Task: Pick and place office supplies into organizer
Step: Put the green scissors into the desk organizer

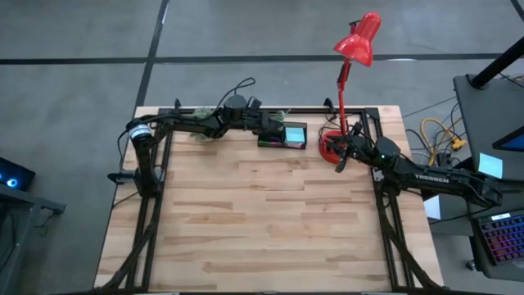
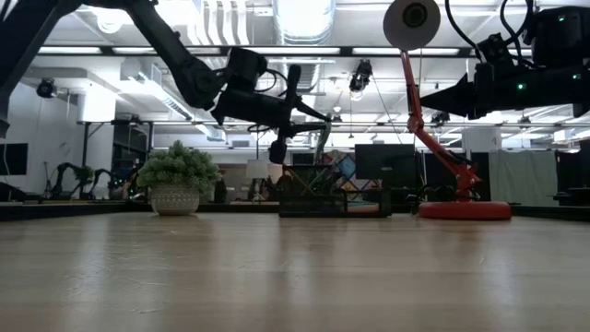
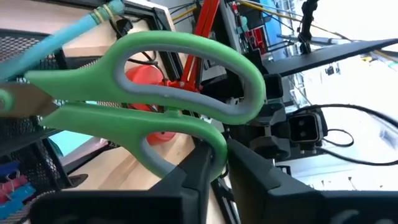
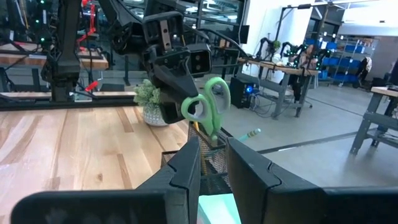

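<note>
I see my left tool pinched on the green-handled scissors above the organizer at the bench's far edge — right tool waits, slightly parted, empty.

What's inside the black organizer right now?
In the organizer: a light-blue sticky-note square, a pink strip along its edge, and a teal pen. The left tool holds green-handled scissors over it, hiding the far compartments.

A robotics lab or workshop is indicated: a wooden worktop on a black frame stands on a grey concrete floor, exposed ceiling ducts and strip lights are seen, and further benches and blue storage bins fill the room behind.
</note>
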